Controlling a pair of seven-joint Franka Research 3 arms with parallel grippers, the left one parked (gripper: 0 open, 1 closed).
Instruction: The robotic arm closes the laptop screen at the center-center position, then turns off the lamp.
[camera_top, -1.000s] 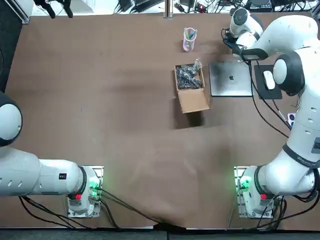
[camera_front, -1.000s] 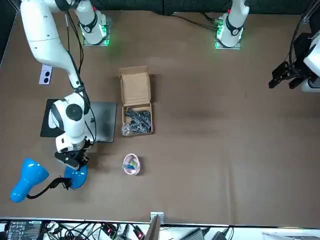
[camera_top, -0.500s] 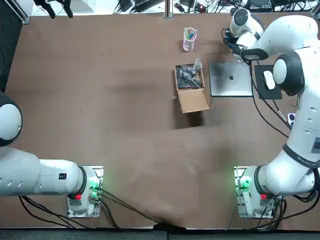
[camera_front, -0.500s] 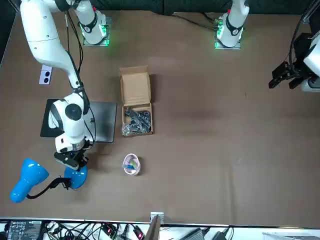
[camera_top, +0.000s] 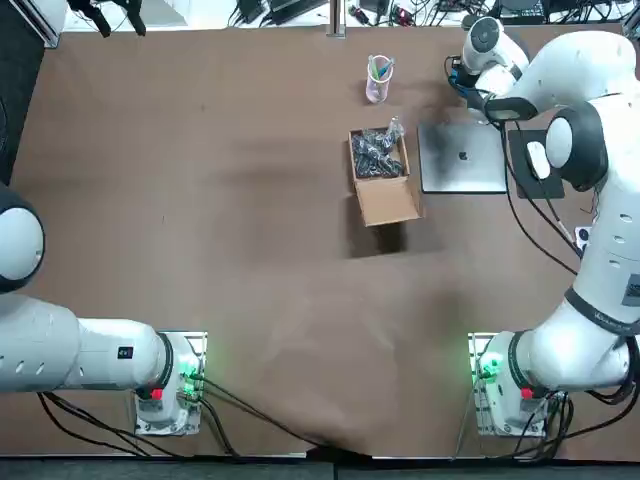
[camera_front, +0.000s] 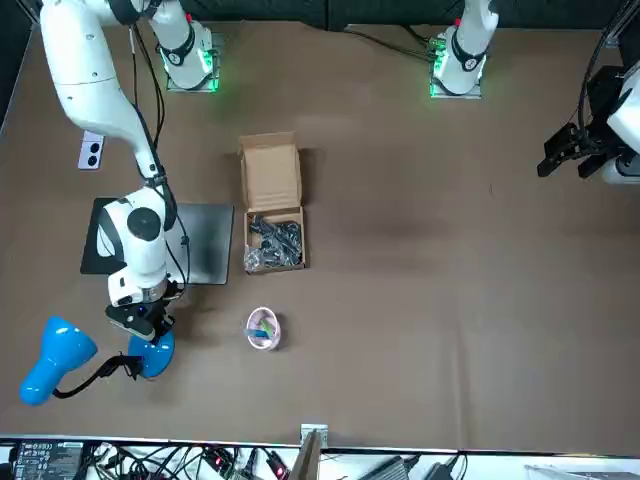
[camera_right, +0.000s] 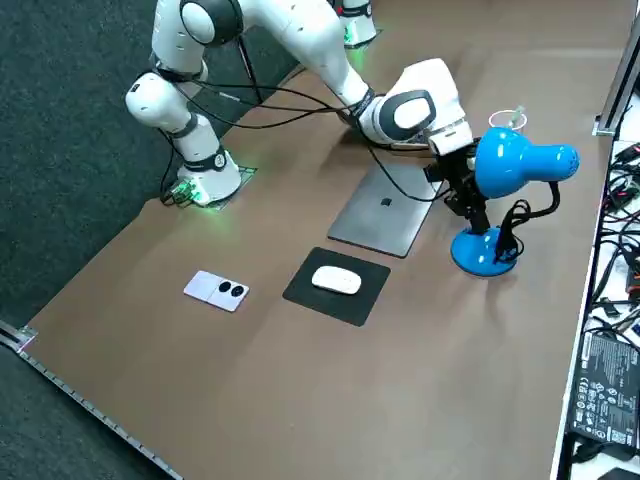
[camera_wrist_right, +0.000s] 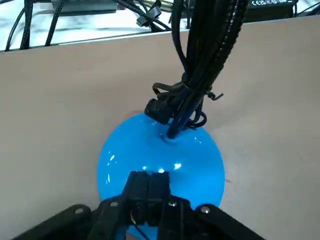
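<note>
Right gripper (camera_wrist_right: 149, 175) hangs over the base of the blue lamp (camera_right: 520, 162) near the counter's (camera_top: 200, 200) far right corner, fingers (camera_wrist_right: 139, 187) pressed together. The closed laptop (camera_top: 462, 157) lies just beside, between box (camera_top: 385, 200) and mouse pad (camera_top: 522, 185)

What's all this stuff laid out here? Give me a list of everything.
Table: one, brown, under everything.
Laptop: one, grey, shut flat, beside the box.
Cardboard box: one, tan, open, dark parts inside, mid-table.
Cup: one, pink, pens inside, beyond the box.
Lamp: one, blue, at the far edge past the laptop.
Mouse: one, white, on the pad.
Mouse pad: one, black, beside the laptop.
Switch box: one, white with two dark buttons, near the pad.
Right arm: one, white, reaching to the lamp.
Right gripper: one, black, fingers shut, at the lamp's base.
</note>
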